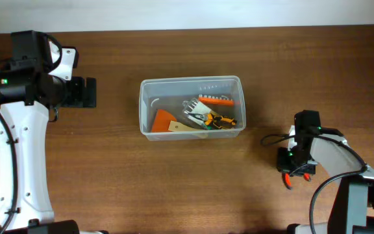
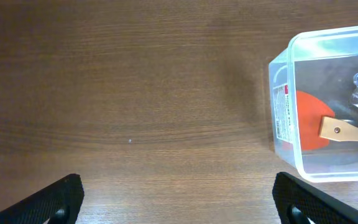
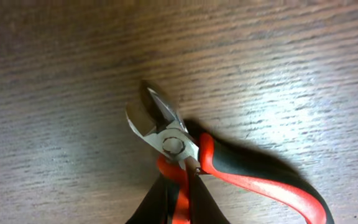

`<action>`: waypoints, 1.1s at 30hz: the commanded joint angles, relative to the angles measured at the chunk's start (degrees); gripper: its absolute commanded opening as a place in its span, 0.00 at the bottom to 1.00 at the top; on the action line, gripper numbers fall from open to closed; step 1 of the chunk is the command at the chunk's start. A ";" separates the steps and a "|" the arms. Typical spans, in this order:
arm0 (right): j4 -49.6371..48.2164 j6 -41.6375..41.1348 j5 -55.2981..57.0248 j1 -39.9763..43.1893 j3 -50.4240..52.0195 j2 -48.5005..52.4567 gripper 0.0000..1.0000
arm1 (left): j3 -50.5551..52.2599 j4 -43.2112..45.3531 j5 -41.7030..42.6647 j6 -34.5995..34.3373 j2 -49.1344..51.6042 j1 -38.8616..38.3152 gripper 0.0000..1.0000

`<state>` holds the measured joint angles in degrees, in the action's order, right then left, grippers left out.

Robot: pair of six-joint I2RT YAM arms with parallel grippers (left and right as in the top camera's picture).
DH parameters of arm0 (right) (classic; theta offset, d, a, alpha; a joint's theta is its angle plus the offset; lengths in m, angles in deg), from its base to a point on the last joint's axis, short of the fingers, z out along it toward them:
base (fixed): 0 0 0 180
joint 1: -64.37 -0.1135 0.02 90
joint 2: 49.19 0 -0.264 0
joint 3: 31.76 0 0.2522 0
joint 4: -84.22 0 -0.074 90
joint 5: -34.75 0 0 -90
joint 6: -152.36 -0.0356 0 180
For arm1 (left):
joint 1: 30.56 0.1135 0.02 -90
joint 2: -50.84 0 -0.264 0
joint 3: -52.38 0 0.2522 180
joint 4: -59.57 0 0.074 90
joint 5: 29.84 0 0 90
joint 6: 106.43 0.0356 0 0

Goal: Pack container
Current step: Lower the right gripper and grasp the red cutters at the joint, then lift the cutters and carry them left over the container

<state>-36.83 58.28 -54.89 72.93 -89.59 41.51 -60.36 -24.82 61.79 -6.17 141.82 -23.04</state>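
The container, a clear plastic tub, stands mid-table and holds several tools, among them an orange scraper with a wooden handle. My right gripper is down on the table to the tub's right. In the right wrist view the gripper is shut on one red-and-black handle of a pair of side cutters, whose steel jaws point away and whose other handle splays right. My left gripper hangs open left of the tub. In its wrist view the left gripper has only bare wood between its fingers.
The tub's left wall and the scraper show at the right edge of the left wrist view. Inside the tub also lie small pliers and an orange-handled tool. A pale wall runs along the table's far edge.
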 commanded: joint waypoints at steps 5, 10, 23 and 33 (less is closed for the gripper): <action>-2.64 0.66 2.10 -0.26 -2.64 0.42 0.10 | -0.81 0.07 0.07 -0.31 0.22 0.15 0.99; -2.64 3.89 5.73 -0.26 -12.70 0.42 0.07 | -0.81 0.04 0.07 -0.31 0.22 0.15 0.99; -2.58 13.09 5.31 -11.89 -36.28 0.42 0.04 | -0.81 0.07 0.09 -0.31 0.22 0.13 0.99; -2.58 22.32 5.29 -31.56 -36.72 0.44 0.04 | -0.81 0.07 0.07 -0.31 0.22 0.13 0.99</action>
<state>-39.24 77.93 -50.10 44.93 -124.91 41.96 -60.36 -24.86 61.81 -6.17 141.82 -23.04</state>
